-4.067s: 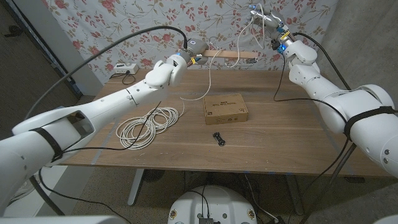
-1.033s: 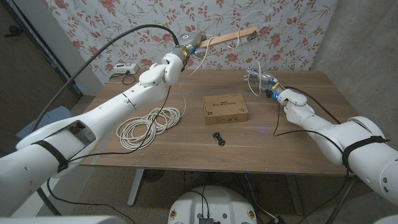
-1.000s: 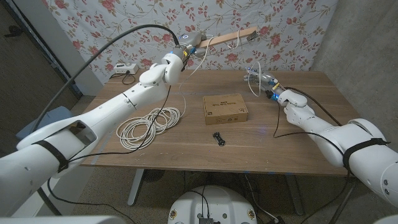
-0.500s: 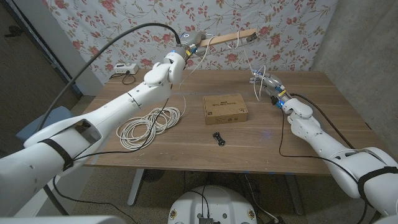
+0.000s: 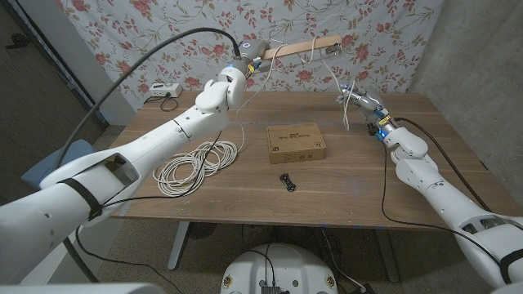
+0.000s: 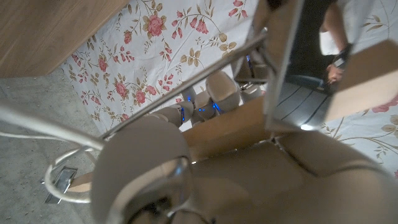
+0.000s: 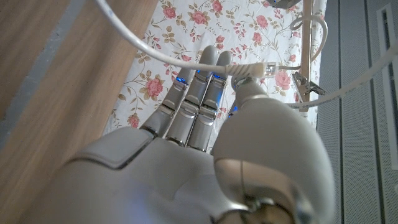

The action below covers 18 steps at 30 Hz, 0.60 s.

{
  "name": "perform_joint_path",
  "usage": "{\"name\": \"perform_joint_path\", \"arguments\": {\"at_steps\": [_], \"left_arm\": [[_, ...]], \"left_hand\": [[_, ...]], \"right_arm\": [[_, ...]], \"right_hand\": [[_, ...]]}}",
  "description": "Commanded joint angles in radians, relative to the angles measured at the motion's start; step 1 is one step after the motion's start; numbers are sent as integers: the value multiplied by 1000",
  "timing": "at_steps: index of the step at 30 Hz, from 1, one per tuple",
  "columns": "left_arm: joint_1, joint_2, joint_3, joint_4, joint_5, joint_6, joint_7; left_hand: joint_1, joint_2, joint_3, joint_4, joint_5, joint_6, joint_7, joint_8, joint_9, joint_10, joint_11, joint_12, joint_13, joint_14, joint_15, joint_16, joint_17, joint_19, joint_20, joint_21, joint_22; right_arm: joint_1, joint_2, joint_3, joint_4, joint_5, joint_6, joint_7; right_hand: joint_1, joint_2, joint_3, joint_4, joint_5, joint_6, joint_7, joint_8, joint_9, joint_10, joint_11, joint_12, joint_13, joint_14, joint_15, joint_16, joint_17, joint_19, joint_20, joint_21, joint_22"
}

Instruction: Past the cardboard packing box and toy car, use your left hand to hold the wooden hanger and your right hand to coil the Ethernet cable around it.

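The left hand [image 5: 251, 55] gripped one end of the wooden hanger [image 5: 306, 47] and held it raised above the tabletop's far edge, the bar tilting slightly upward toward the right, in front of the floral backdrop [image 5: 163, 33]. The white Ethernet cable [image 5: 194, 161] draped over the bar near the left hand and again toward its far end; most of it lay as a loose coil near the left edge of the tabletop [image 5: 245, 192]. The right hand [image 5: 365, 104] hovered over the far right part of the tabletop, its fingers pinched on the cable close to its plug end, which showed in the right wrist view as a connector [image 7: 252, 70] lying across the fingertips.

By my judgement, only a turn or so was on the bar, so the coiling was at an early stage. The main risk was that the pinch sat so close to the plug that a tug from the trailing slack might pull the cable out of the fingers. The loops on the bar looked loose and might slide off its raised free end if tension dropped. The heap might also tangle as it fed.

There was one hanger, one cable, one cardboard packing box [image 5: 296, 141] near the middle of the tabletop, and one small toy car [image 5: 286, 181] just nearer than the box.
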State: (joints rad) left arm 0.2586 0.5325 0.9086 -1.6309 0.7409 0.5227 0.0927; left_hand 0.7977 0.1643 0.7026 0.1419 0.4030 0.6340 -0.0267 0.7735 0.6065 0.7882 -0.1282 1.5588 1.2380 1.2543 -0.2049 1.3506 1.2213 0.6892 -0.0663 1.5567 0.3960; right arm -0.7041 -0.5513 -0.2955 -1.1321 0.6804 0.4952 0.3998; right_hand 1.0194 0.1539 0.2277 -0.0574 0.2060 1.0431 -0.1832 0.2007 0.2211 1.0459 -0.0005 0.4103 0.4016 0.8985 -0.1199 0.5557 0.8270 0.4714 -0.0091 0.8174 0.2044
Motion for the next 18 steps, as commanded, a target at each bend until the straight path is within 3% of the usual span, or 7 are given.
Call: {"name": "perform_joint_path", "arguments": {"at_steps": [1, 8, 12, 18], "left_arm": [[-18, -25, 30, 23, 48, 43, -27], [-10, -50, 34, 24, 76, 104, -24], [-2, -67, 28, 25, 86, 136, -17], [26, -128, 2, 38, 112, 240, 23]], "left_hand": [[10, 1, -3, -1, 3, 8, 3, 9, 4, 4, -6, 9, 2, 1, -1, 10, 1, 10, -47, 5, 2], [14, 7, 1, -4, 2, 11, 13, 11, 1, 7, -4, 9, 2, 7, -2, 13, 1, 20, -48, 9, 4], [20, 16, 8, -9, 0, 14, 36, 21, 9, 24, 0, 13, 3, 22, -2, 19, 1, 41, -57, 12, 4], [35, 27, 27, -20, -9, 7, 61, 38, 30, 46, 13, 15, 4, 46, -3, 30, 2, 79, -68, 17, 10]], "right_arm": [[-50, -94, 5, -164, -25, 54, 25], [-48, -142, -9, -228, -57, 59, 45], [-46, -156, -15, -243, -62, 53, 51], [-42, -168, -21, -247, -59, 47, 66]], "right_hand": [[0, 7, 10, -4, 6, 154, 145, 9, 3, 15, -4, -2, 1, 18, -68, -4, 3, 3, 5, 11, 2], [-1, 7, 12, -6, 6, 158, 145, 9, 0, 18, -1, -8, -7, 22, -65, -5, 2, 5, 9, 17, 1], [0, 7, 14, -7, 6, 157, 146, 8, 0, 20, -1, -9, -9, 23, -66, -5, 1, 5, 10, 19, 0], [2, 8, 16, -10, 5, 158, 150, 7, -2, 22, 2, -11, -11, 25, -62, -4, 3, 7, 13, 23, 0]]}}
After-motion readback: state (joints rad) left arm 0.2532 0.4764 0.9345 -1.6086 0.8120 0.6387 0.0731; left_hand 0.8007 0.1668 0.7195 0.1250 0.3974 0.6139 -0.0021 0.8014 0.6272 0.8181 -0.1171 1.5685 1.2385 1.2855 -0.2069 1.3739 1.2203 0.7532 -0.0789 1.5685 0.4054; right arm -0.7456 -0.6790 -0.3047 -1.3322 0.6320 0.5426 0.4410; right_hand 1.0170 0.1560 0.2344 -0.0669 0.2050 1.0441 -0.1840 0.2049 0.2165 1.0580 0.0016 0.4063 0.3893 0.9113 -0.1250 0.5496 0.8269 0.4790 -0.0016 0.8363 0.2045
